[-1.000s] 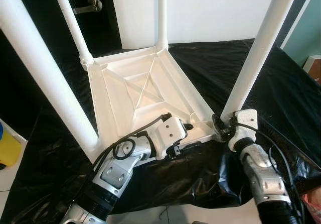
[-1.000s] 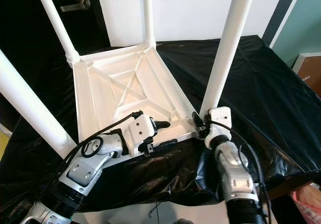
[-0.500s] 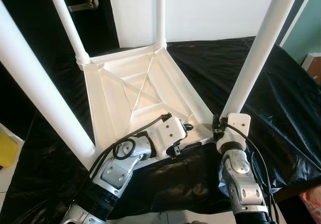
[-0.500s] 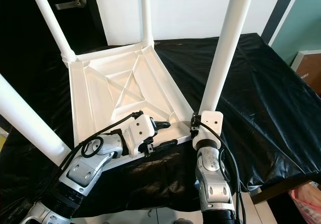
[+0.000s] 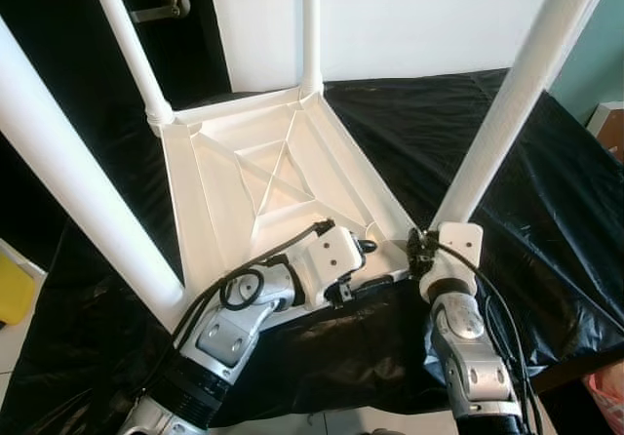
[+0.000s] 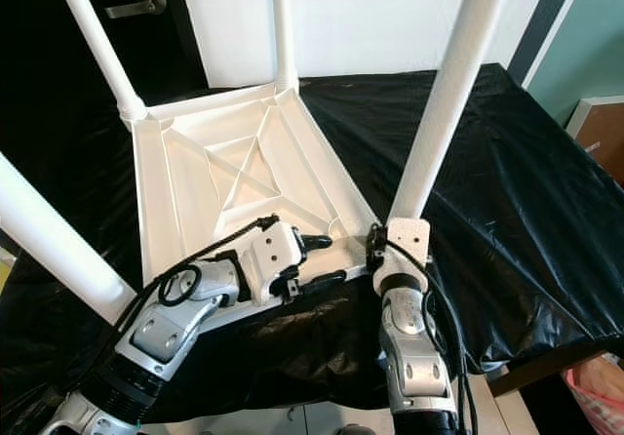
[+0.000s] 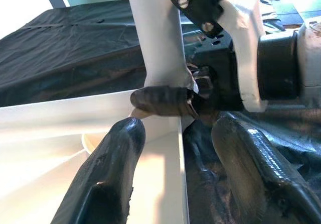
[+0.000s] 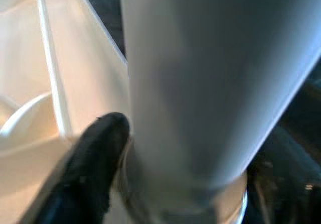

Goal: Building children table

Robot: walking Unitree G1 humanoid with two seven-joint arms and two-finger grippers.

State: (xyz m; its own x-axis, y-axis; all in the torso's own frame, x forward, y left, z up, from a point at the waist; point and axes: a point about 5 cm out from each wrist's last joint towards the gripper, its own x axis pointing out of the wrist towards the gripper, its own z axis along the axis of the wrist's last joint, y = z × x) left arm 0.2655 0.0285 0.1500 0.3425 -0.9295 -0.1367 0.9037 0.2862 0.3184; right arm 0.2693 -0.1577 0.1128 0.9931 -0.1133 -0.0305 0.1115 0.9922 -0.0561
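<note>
Left eye view: the white children's table (image 5: 273, 177) lies upside down on a table draped in black plastic sheet (image 5: 546, 191), its four white legs pointing up. The right gripper (image 5: 421, 250) sits at the near right corner, its fingers (image 8: 95, 148) clenched around the base of the near right leg (image 5: 507, 113); the right wrist view has that leg pressed between the two black tips. The left gripper (image 7: 173, 143) rests on the near edge of the overturned top, just beside that same corner, its fingers (image 7: 118, 153) released and straddling the white rim, one inside the frame, the other over the plastic. A door handle (image 5: 166, 4) shows behind.
</note>
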